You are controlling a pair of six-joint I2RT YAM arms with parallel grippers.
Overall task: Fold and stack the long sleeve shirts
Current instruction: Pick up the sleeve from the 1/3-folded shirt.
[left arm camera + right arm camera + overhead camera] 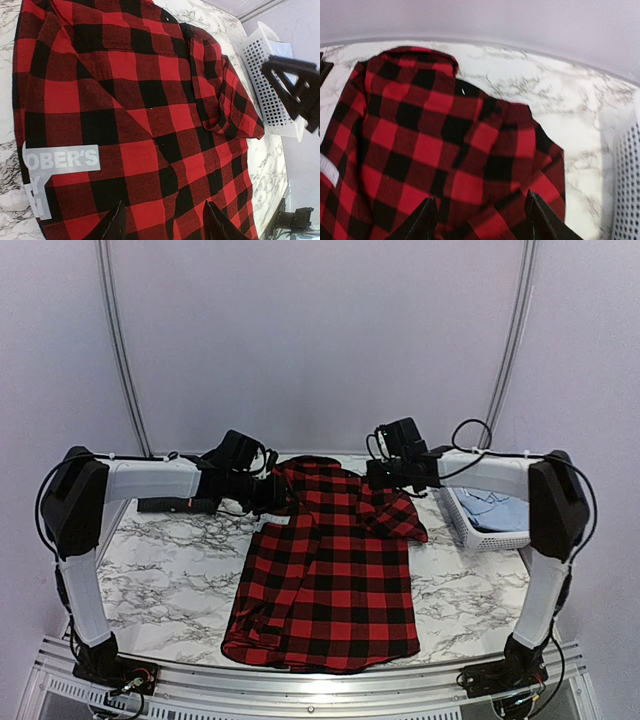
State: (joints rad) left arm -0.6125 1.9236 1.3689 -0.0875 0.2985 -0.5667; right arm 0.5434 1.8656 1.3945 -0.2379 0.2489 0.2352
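Plaid shirt (325, 570) laid out on marble table (170, 575), roughly midway between both arms, collar (420, 54) toward the far wall, hem toward the near edge. Red-and-black checks all over.

Far left: bare marble, plus a dark flat object (165, 505) under the left arm, too dim to identify.

Next, left gripper (272, 498) above the shirt's left shoulder area. Seen from its own wrist: fingers (115, 225) set well apart, cloth lying smooth below the gap, nothing pinched. White block lettering (62, 159) on the shirt near that edge, only partly readable, cut off at the side.

Middle: shirt body mostly flat, a few soft ripples near the hem.

Further right, sleeve (400, 515) doubled back and bunched at the shoulder, its end jutting out past the shirt's side toward the basket.

Then right gripper (388, 480) over that same upper right corner, close to the bunched sleeve. From its wrist: both fingers likewise spread apart, plaid folds below and between, no cloth caught; whether the tips touch the fabric, impossible to tell.

Far right: white slotted basket (468, 523) on the table just beside the shirt, apart from the sleeve, with pale blue cloth (495, 508) inside.
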